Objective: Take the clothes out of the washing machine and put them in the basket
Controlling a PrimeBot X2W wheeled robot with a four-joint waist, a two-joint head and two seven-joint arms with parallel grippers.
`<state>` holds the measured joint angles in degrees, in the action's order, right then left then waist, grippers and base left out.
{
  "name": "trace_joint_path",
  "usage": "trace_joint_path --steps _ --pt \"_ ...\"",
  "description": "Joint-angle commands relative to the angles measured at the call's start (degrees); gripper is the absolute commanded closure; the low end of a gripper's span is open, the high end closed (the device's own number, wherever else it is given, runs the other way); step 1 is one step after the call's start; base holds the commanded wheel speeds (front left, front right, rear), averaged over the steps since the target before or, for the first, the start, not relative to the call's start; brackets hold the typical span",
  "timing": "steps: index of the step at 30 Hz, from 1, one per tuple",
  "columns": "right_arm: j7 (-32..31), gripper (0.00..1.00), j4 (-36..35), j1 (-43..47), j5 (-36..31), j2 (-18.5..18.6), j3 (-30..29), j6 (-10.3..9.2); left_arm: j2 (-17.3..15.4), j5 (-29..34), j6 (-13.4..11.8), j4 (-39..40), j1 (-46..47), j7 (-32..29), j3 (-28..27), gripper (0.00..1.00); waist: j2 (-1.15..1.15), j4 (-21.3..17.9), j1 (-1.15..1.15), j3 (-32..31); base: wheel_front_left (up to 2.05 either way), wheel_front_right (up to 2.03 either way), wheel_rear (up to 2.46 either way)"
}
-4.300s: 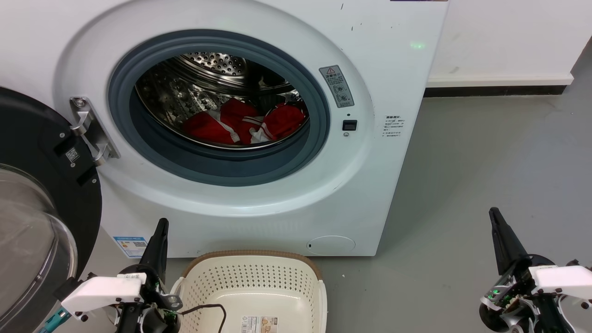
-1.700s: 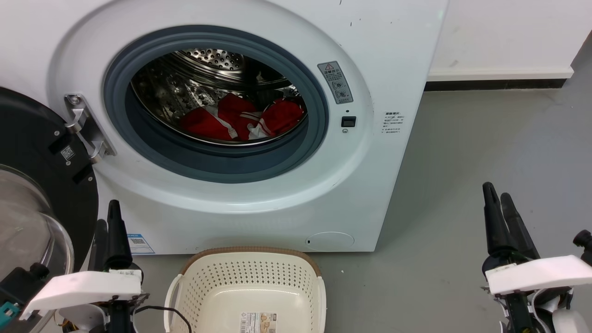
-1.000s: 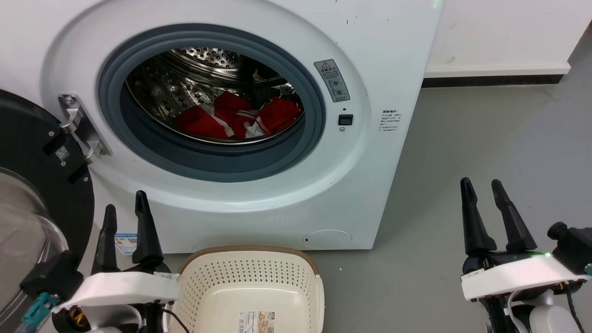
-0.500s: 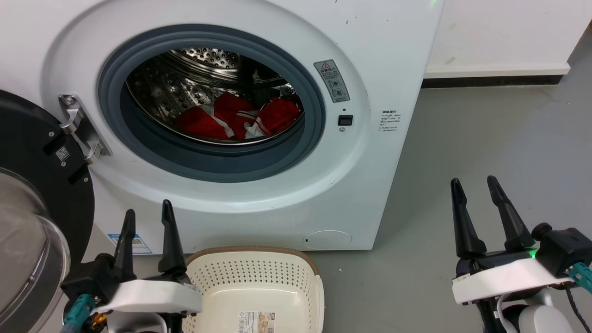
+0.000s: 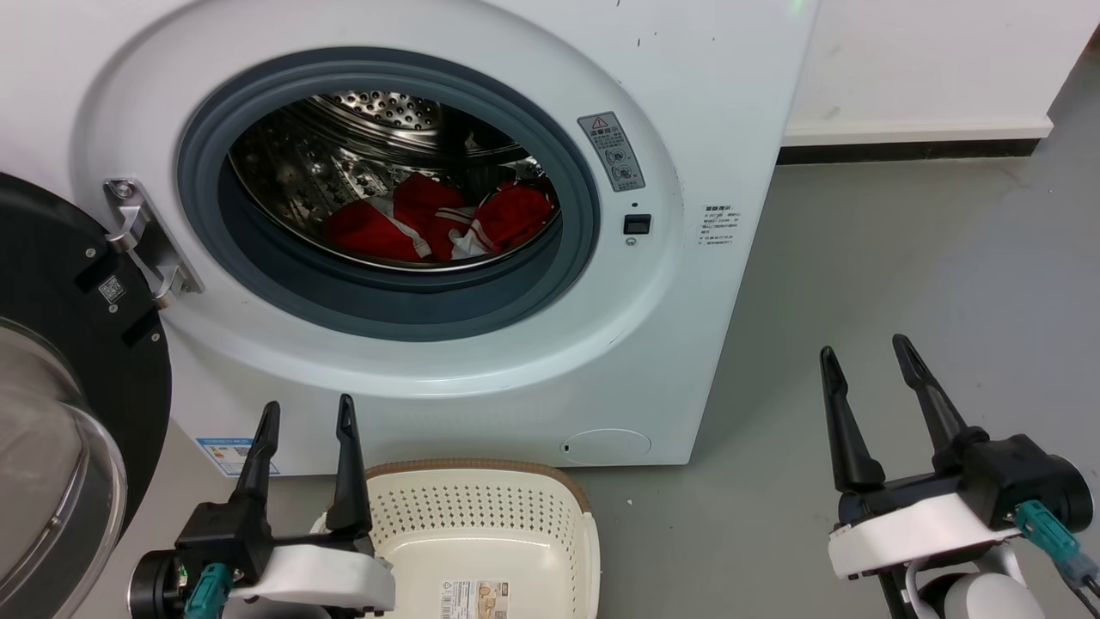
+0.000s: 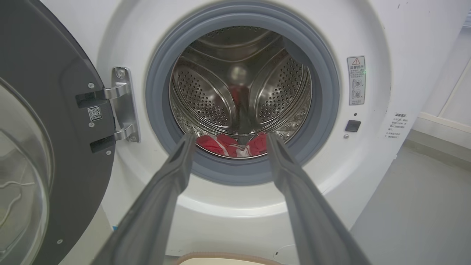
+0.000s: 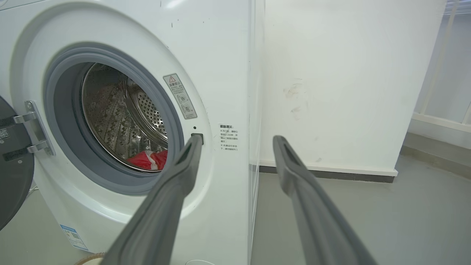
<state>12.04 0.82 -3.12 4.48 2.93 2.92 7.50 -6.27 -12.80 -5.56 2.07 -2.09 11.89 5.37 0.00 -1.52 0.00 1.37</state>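
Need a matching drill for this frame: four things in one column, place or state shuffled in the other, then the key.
Column one
1 clothes
2 basket
3 door
4 right gripper

Column two
A swung open, at the robot's left
B lying in the drum
C open, over the floor right of the washing machine
D on the floor, in front of the washing machine

Pairs: 1-B, 2-D, 3-A, 4-C

Probably a bare laundry or test room, white washing machine (image 5: 705, 103), grey floor (image 5: 902, 284), plain white wall (image 5: 928, 60)
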Motion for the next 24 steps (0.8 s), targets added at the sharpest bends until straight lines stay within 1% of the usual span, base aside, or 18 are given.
trace_joint_path --steps 1,8,12,13,15,24 --pt "0.5 0.0 -0.2 0.4 -1.6 -0.1 0.1 -0.02 -0.2 1.5 -0.4 0.4 0.0 0.6 0.3 0.0 0.0 0.0 0.0 0.1 0.0 0.0 0.0" --pt "1.3 0.0 -0.2 0.5 -4.6 -0.1 -0.1 -0.02 -0.4 4.3 -0.6 0.2 -0.5 1.4 1.1 0.0 0.0 -0.1 0.0 0.3 0.0 0.0 0.0" --pt "1.7 0.0 -0.4 0.6 -6.3 -0.1 0.0 -0.02 0.1 4.6 1.4 -0.2 -0.6 1.9 1.1 0.0 0.0 -0.2 0.0 0.4 0.0 0.0 0.0" --pt "2.0 0.0 -0.5 0.6 -6.3 -0.1 -0.3 -0.02 0.6 5.2 2.5 0.1 -0.7 2.2 0.3 0.0 0.0 -0.2 0.0 0.5 0.0 0.0 0.0" --pt "2.2 0.0 -0.6 0.6 -7.1 -0.1 -0.2 -0.03 0.9 5.8 3.5 0.4 -0.8 2.4 0.0 0.0 0.0 -0.2 0.0 0.5 0.0 0.0 0.0" --pt "3.2 0.0 -0.5 0.7 -8.8 -0.1 -0.1 -0.03 2.2 10.2 5.6 0.4 -1.0 3.3 -2.0 0.0 0.0 -0.5 0.0 0.5 0.0 0.0 0.0"
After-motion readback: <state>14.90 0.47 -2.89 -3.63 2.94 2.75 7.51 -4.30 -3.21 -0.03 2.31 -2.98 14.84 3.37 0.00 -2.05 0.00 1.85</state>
